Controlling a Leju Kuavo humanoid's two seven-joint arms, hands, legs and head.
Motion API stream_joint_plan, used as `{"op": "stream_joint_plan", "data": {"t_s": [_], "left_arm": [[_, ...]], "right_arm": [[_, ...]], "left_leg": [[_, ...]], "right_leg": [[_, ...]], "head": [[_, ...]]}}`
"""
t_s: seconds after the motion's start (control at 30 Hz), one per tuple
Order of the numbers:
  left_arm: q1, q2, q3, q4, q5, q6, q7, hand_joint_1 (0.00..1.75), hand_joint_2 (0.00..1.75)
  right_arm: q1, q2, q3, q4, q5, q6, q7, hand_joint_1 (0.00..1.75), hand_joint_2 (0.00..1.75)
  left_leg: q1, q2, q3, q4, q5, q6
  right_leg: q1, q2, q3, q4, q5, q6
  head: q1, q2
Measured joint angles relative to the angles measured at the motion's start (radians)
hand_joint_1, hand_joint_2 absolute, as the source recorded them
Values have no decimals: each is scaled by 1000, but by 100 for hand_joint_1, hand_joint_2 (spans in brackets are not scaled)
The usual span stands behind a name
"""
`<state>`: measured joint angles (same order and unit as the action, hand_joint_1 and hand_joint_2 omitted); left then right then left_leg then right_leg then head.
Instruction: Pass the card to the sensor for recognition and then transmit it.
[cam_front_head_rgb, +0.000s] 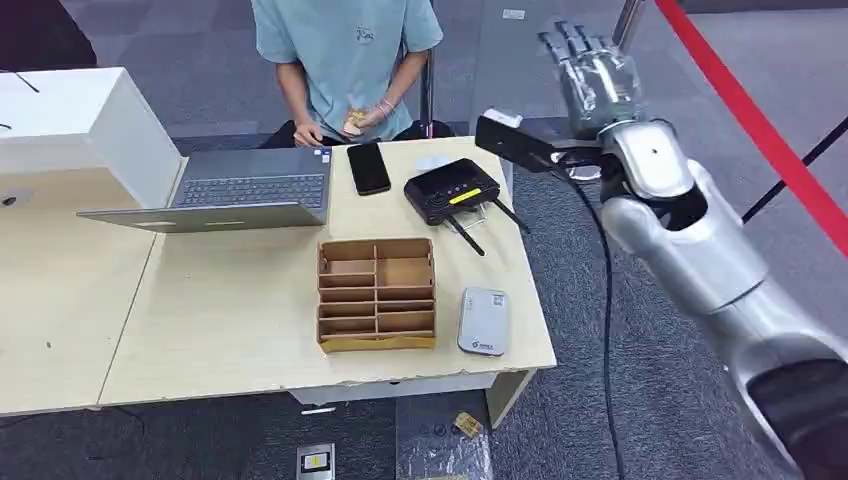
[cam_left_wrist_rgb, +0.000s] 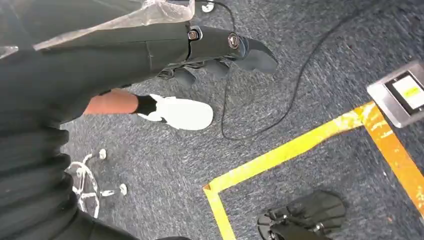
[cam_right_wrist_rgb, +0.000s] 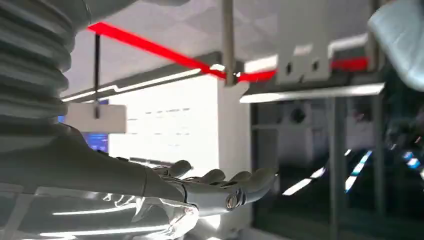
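Starting nearest, the sensor (cam_front_head_rgb: 483, 321), a flat grey pad, lies on the table (cam_front_head_rgb: 230, 320) just right of the wooden organizer (cam_front_head_rgb: 377, 293). No card is plainly visible; it may sit in a slot, too small to tell. A card would be thin, stiff, light and slippery, best pinched by its edges. Farther out, the right hand (cam_front_head_rgb: 588, 75) is raised, fingers extended, empty. The left hand (cam_left_wrist_rgb: 220, 47) hangs over the floor, fingers loose, holding nothing.

An office-like test room — desk (cam_front_head_rgb: 200, 330), laptop (cam_front_head_rgb: 235, 190), grey carpet (cam_front_head_rgb: 620, 330), taped floor lines (cam_left_wrist_rgb: 280, 155).
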<state>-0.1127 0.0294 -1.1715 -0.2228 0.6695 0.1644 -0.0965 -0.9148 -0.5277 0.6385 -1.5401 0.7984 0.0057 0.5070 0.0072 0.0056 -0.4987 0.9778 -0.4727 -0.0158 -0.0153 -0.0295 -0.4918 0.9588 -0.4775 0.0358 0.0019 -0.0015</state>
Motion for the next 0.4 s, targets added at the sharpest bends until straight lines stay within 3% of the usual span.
{"op": "stream_joint_plan", "data": {"t_s": [0.1, 0.27, 0.4], "left_arm": [[4, 1, 9, 0, 17, 2, -9, 0, 175], [7, 1, 30, 0, 47, 8, -13, 0, 175], [9, 1, 47, 0, 72, 7, -6, 0, 175]], "right_arm": [[72, -92, -76, -108, -78, -7, 46, 0, 175], [294, -214, -261, -267, -192, -93, 62, 0, 175], [573, -252, -448, -329, -304, -189, 18, 0, 175]], "left_leg": [[0, 0, 0, 0, -1, 1], [0, 0, 0, 0, -2, 2], [2, -3, 1, -1, -3, 2]], "right_leg": [[0, 0, 1, -1, 0, 0], [0, 0, 2, -2, 0, 0], [2, -2, 6, -4, -1, 1]], "head": [[-1, 0], [-2, 0], [0, 0]]}}
